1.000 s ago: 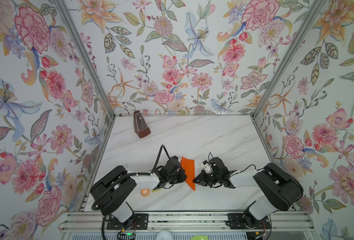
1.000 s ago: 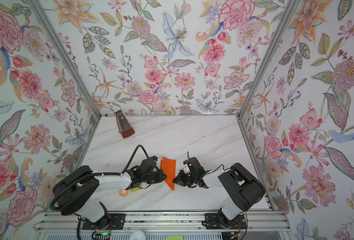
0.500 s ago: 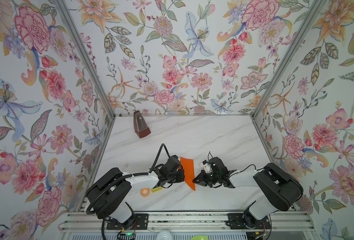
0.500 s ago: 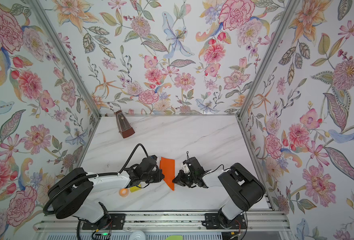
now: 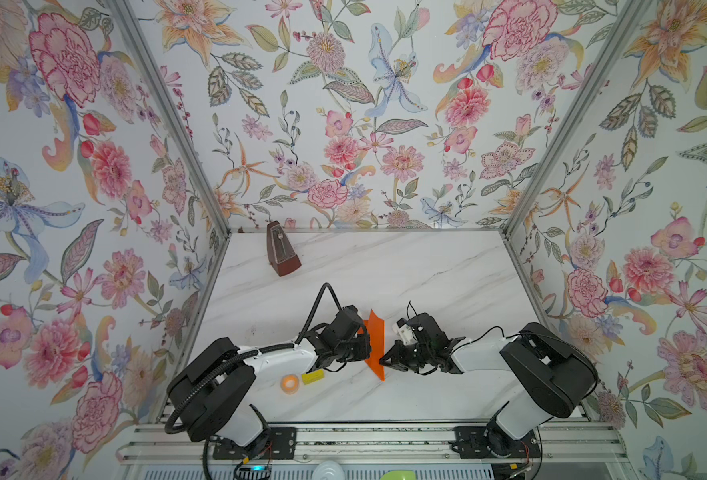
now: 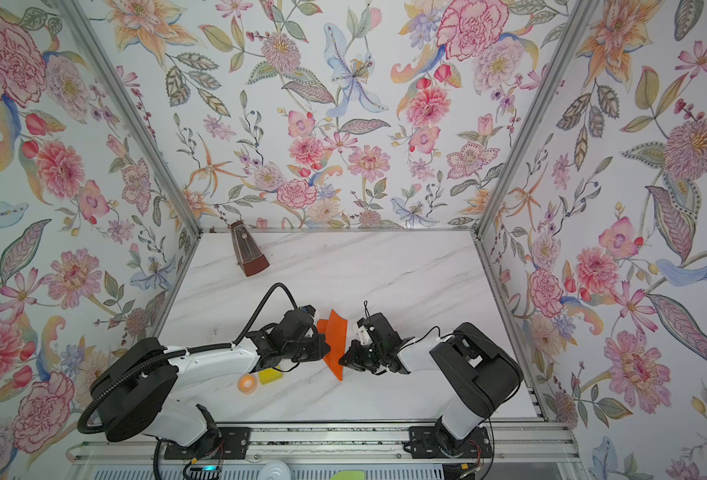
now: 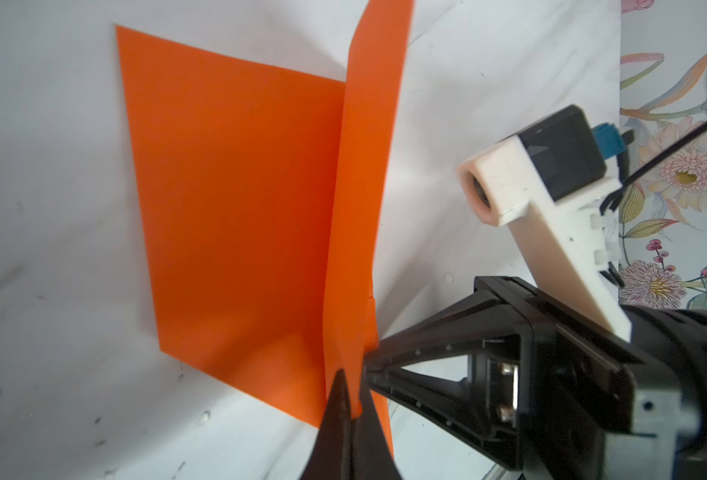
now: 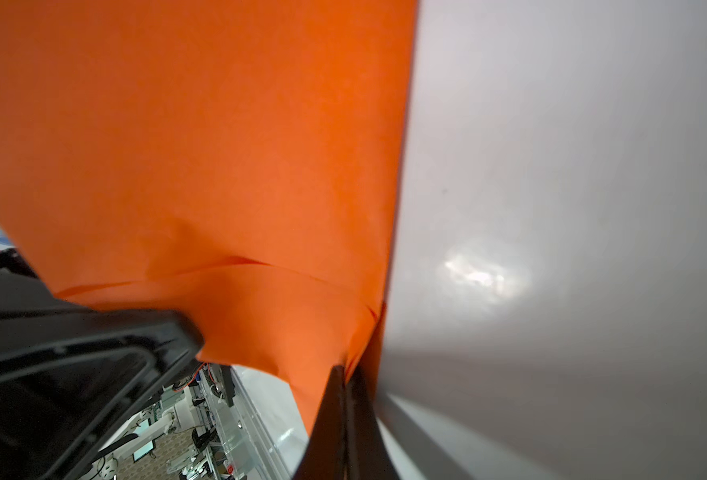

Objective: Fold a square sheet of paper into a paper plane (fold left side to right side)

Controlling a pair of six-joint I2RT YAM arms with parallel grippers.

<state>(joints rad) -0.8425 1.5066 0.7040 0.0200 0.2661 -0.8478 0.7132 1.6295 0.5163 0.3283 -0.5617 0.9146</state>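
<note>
The square sheet of paper (image 5: 376, 345) (image 6: 335, 340) is bright orange and lies between both arms near the table's front. In the left wrist view one part (image 7: 235, 208) lies flat on the table and a flap (image 7: 364, 166) stands upright along a crease. My left gripper (image 7: 354, 401) (image 5: 365, 347) is shut on the flap's near edge. From the opposite side my right gripper (image 8: 345, 374) (image 5: 384, 360) is shut on the same paper (image 8: 198, 145) close by. Its dark fingers (image 7: 426, 345) show beside the flap. A paper plane is out of view.
A brown metronome (image 5: 282, 251) (image 6: 249, 254) stands at the back left. An orange tape ring (image 5: 289, 383) and a small yellow block (image 5: 312, 377) lie by the left arm's forearm. Floral walls enclose the marble table (image 5: 426, 282) on three sides.
The left arm's elbow has shifted slightly, uncovering the yellow block. Both grippers stay shut on the paper, whose flap now stands more upright.
</note>
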